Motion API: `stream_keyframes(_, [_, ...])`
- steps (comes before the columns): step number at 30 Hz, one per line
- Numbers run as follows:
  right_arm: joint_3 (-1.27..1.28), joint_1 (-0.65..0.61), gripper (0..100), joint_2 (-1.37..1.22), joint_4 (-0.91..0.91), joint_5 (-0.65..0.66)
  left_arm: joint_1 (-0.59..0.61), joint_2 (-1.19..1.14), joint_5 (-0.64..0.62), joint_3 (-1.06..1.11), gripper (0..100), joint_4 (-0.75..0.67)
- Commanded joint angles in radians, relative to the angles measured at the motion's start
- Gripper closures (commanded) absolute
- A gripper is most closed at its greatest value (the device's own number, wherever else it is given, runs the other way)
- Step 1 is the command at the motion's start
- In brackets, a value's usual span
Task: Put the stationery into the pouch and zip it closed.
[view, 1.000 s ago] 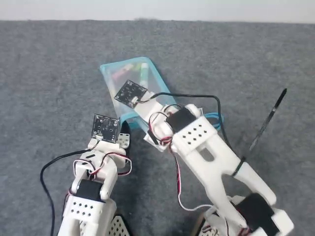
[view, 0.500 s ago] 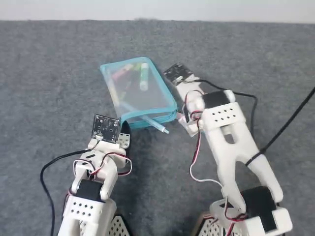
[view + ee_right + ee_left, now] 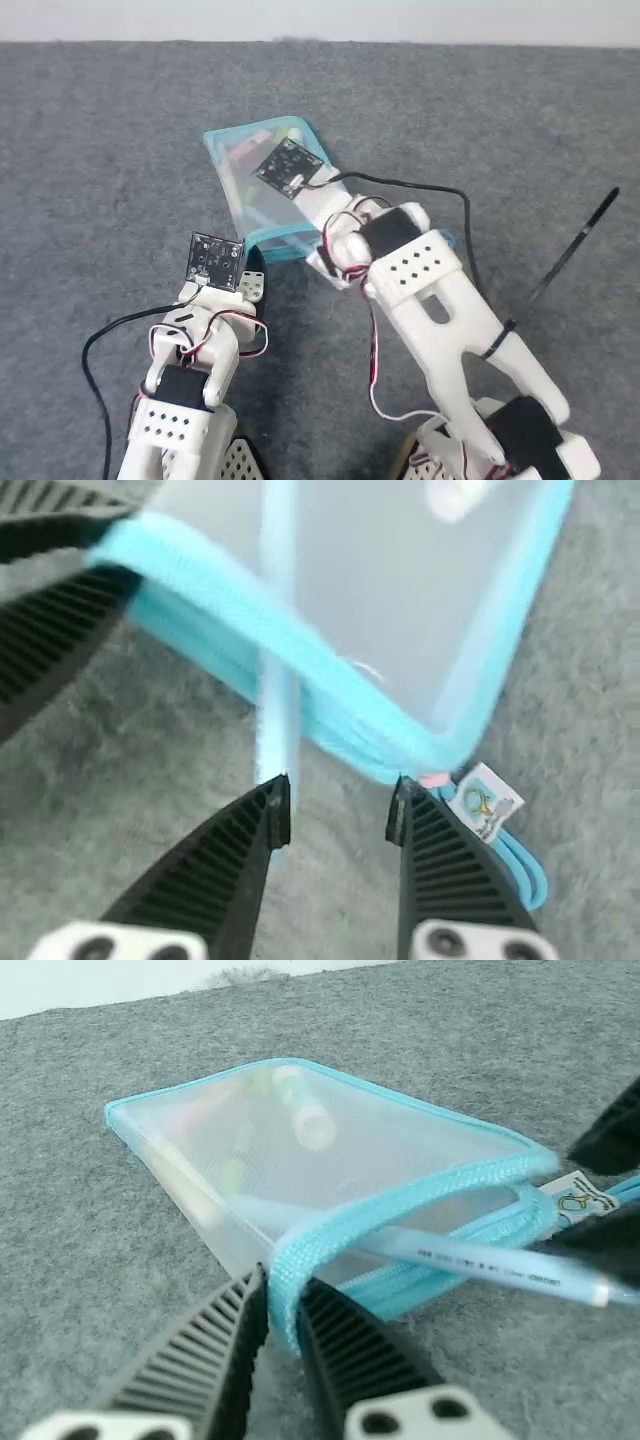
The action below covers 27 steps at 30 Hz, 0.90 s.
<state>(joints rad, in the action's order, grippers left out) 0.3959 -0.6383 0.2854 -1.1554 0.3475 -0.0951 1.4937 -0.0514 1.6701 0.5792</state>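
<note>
left gripper [image 3: 283, 1335] is clamping the blue zip edge of the pouch [image 3: 400, 1165] at its mouth | right gripper [image 3: 338, 805] is hanging spread over that mouth, one finger beside the pale blue pen [image 3: 278, 710] | pen is sticking partway out of the mouth | pouch is lying flat on the grey felt [image 3: 100, 150], translucent, with coloured markers [image 3: 305, 1118] showing inside

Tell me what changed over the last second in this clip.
The right gripper swung off to the right of the pouch, baring a pen that sticks out of its mouth, then came back over the pouch's near corner. Its fingers now stand open beside the pen. The left gripper stayed shut on the pouch's zip edge, and the pouch did not shift.
</note>
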Motion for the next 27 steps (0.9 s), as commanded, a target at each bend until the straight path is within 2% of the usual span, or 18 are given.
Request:
stream_keyframes(1, [-0.051, -0.038, 83.6, 0.087, 0.007, -0.017, 0.003, 0.018, 0.006, -0.068, 99, -0.012])
stream_keyframes(7, [-0.006, -0.091, 83.6, 0.128, -0.015, -0.011, 0.003, 0.018, 0.006, -0.070, 99, -0.012])
stream_keyframes(18, [0.051, -0.059, 83.8, -0.021, 0.150, -0.008, 0.003, 0.018, 0.006, -0.067, 99, -0.012])
stream_keyframes(27, [0.011, 0.031, 99.8, -0.091, 0.166, -0.008, 0.003, 0.018, 0.006, -0.067, 99, -0.012])
